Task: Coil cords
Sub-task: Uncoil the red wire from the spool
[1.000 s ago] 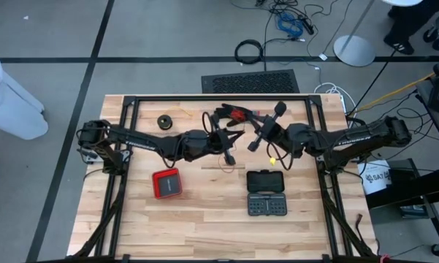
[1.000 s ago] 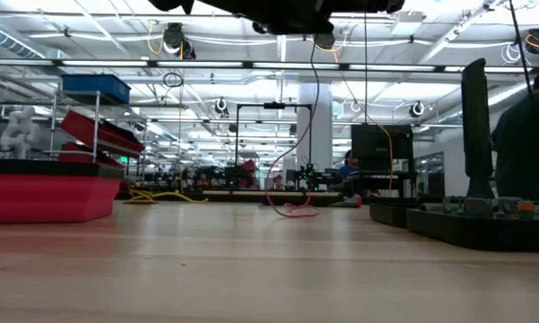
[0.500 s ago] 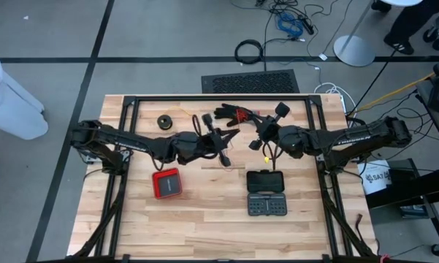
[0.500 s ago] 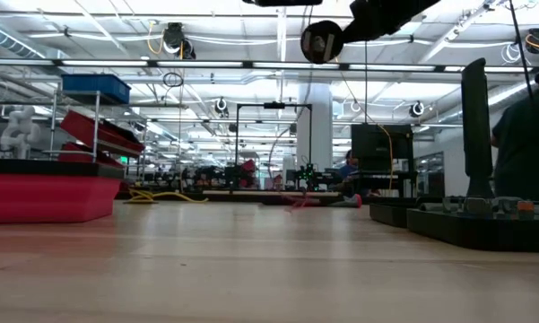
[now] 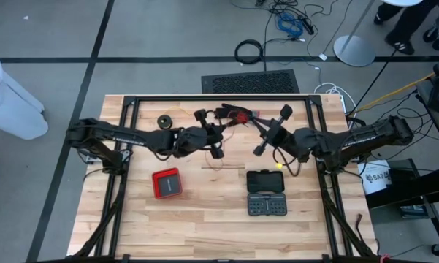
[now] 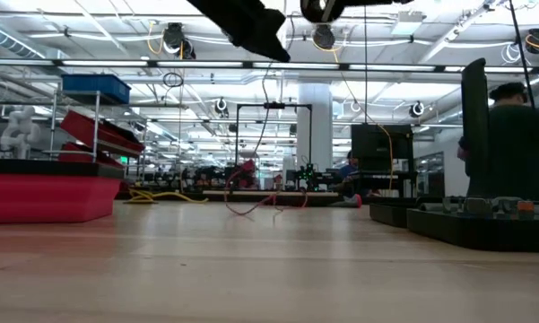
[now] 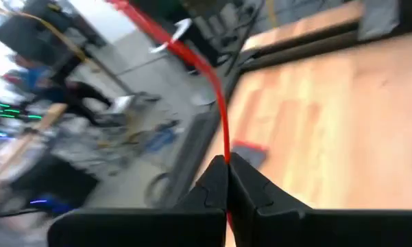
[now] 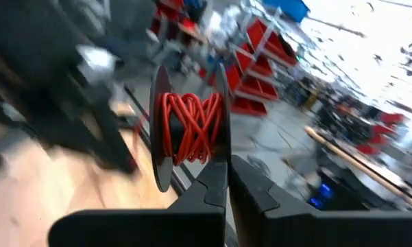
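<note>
A thin red cord (image 7: 218,96) runs from my shut left gripper (image 7: 227,159) up to a black spool (image 8: 188,127) wound with red cord, which my right gripper (image 8: 227,171) holds high over the table's middle. In the low view the cord (image 6: 267,135) hangs down, and its slack loop (image 6: 251,205) lies on the table. From above, my left gripper (image 5: 218,146) stands left of my right gripper (image 5: 266,133). A small round black bundle (image 5: 165,121) rests on the table at the far left. My left gripper pinches the red cord (image 7: 225,152) between its two fingertips, a single strand. From the fingers the cord climbs away toward the spool. Below the hold it hangs slack, down to the table. My right gripper pinches the rim of one black flange (image 8: 223,154) of the spool between its fingertips. The spool stands beyond the fingers, lifted clear of the table (image 6: 321,9), with its wound red cord showing between the two flanges.
A black glove with a red cuff (image 5: 230,113) lies at the far middle. A red box (image 5: 166,183) sits near left, and an open black bit case (image 5: 266,193) near right with a small yellow piece (image 5: 279,166) beside it. People stand beyond the table (image 6: 511,144).
My left gripper has gone toward the table's left and far edges and tipped downward, still shut on the cord. The hanging strand has shifted left with it, and its slack loop lies farther left on the table.
</note>
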Motion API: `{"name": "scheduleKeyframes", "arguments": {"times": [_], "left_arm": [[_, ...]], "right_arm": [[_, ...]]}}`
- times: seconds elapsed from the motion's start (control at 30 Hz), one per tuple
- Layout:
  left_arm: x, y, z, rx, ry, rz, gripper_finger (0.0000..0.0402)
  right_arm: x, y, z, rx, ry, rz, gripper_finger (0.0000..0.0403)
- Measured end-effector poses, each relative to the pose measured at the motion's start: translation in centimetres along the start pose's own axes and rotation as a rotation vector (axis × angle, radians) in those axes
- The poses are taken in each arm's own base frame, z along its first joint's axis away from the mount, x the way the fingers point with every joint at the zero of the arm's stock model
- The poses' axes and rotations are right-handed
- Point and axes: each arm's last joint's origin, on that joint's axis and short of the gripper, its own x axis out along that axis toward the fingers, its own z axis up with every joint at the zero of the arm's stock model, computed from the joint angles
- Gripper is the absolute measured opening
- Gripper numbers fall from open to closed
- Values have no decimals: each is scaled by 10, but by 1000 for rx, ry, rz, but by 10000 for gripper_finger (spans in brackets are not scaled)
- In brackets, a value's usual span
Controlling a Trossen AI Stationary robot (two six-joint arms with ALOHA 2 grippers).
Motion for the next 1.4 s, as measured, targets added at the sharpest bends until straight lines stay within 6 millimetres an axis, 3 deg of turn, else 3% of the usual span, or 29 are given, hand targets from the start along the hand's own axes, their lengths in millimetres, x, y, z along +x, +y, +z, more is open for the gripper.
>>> {"name": "scheduleKeyframes", "arguments": {"times": [0.17,0.33,0.57,0.7,0.9,1.13,1.4], "left_arm": [[15,-7,-5,-92,-43,-143,0],[31,-29,-9,-107,-112,-269,0],[29,-47,1,-79,-144,-358,0],[13,-36,11,-44,-160,-313,0],[-18,-4,25,-24,-141,-207,0],[-50,27,27,16,-65,-73,0],[-40,33,4,31,91,-3,0]], "right_arm": [[4,-3,7,77,-85,21,0],[16,-7,6,110,-109,-32,0],[39,-13,-12,-1,-5,-147,0],[43,-11,-23,-64,76,-132,0],[37,-6,-32,-155,178,-131,0],[26,2,-37,-192,235,-74,0],[4,8,-29,-187,210,17,0]]}}
